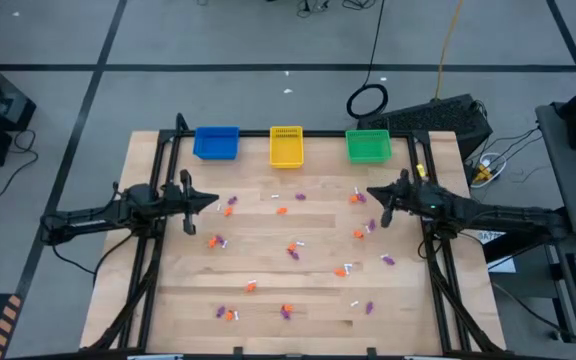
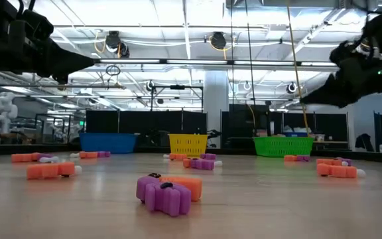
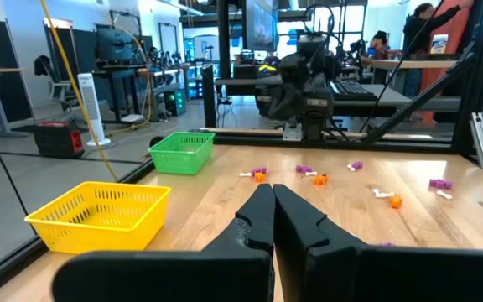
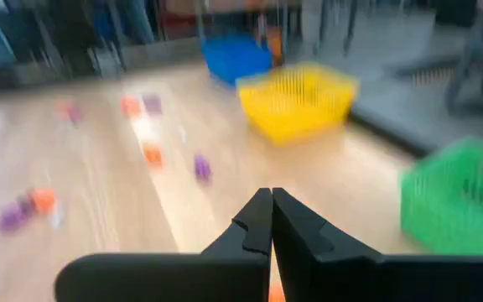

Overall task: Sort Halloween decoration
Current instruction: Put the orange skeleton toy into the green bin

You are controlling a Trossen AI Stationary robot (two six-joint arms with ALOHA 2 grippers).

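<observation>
Several tiny orange, purple and white Halloween decorations lie scattered on the wooden table (image 1: 168, 300), such as an orange one (image 1: 282, 211), a purple one (image 1: 231, 201) and a purple-and-orange pair (image 2: 168, 192) near the front. My left gripper (image 1: 214, 199) hovers shut above the table's left side, pointing level toward the right; its shut fingertips (image 3: 272, 191) hold nothing. My right gripper (image 1: 372, 193) hovers shut at the right side, pointing left and slightly down, with fingertips (image 4: 271, 195) together over bare wood.
A blue basket (image 1: 216, 142), a yellow basket (image 1: 286, 146) and a green basket (image 1: 368, 146) stand in a row along the table's far edge. Black frame rails run along the left and right edges. People stand beyond the table in the left wrist view.
</observation>
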